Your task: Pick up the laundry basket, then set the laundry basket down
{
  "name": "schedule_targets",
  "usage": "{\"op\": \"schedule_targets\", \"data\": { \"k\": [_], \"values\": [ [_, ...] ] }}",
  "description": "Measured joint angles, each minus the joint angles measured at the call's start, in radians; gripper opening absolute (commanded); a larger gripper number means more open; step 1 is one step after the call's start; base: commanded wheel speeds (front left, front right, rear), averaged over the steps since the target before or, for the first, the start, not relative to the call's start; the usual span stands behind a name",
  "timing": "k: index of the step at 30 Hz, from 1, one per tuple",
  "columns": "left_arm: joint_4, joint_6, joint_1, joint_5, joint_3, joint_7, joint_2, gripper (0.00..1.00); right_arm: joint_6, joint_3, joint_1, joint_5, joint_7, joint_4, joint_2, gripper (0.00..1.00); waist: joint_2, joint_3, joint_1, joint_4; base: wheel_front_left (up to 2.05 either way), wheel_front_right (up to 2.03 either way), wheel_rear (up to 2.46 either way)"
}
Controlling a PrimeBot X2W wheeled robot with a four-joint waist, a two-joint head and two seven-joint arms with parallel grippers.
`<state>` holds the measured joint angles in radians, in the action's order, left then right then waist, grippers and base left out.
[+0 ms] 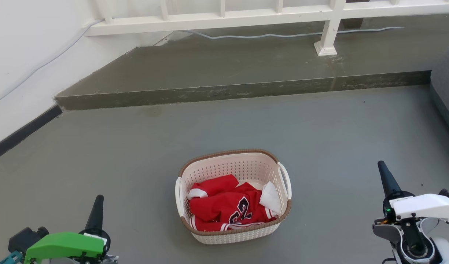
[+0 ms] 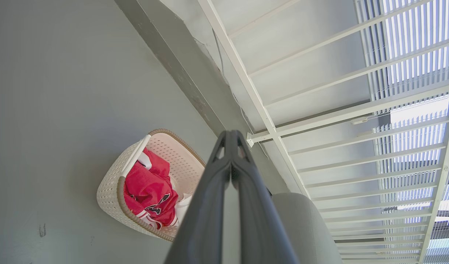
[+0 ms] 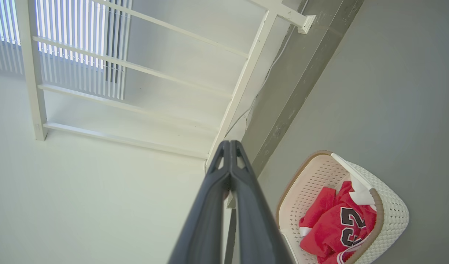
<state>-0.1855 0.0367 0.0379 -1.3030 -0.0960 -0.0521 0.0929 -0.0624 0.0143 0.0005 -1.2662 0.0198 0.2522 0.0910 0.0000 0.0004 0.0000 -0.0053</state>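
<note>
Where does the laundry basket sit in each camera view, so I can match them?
Head view: laundry basket at bottom centre.
Left wrist view: laundry basket lower left of centre.
Right wrist view: laundry basket at lower right.
Shared landmark: white railing post beyond it.

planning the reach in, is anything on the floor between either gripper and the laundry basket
Nothing visible does. The laundry basket sits on the grey floor between the left gripper and the right gripper, both shut and apart from it. From each gripper to the basket's near side, the head view shows just floor.
</note>
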Motion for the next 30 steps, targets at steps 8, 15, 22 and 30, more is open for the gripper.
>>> {"op": "schedule_targets", "data": {
  "k": [8,15,22,30],
  "values": [
    [-0.015,0.017,-0.022,-0.089,0.021,0.026,0.000,0.00,-0.013,-0.025,-0.017,-0.095,-0.022,0.005,-0.007,0.00,0.0000,0.001,0.0000,0.001,0.00,0.00,0.00],
    [-0.030,0.035,-0.035,-0.178,0.036,0.043,0.001,0.00,-0.025,-0.047,-0.023,-0.173,-0.040,0.010,-0.012,0.00,0.0000,0.001,0.0000,0.002,0.00,0.00,0.00],
    [-0.041,0.052,-0.051,-0.258,0.055,0.061,0.001,0.00,-0.036,-0.071,-0.037,-0.258,-0.061,0.014,-0.015,0.00,0.0000,0.002,0.0000,0.004,0.00,0.00,0.00],
    [-0.060,0.070,-0.064,-0.352,0.073,0.079,0.000,0.00,-0.052,-0.096,-0.050,-0.348,-0.085,0.018,-0.022,0.00,0.0000,0.003,0.0000,0.005,0.00,0.00,0.00]
  ]
}}
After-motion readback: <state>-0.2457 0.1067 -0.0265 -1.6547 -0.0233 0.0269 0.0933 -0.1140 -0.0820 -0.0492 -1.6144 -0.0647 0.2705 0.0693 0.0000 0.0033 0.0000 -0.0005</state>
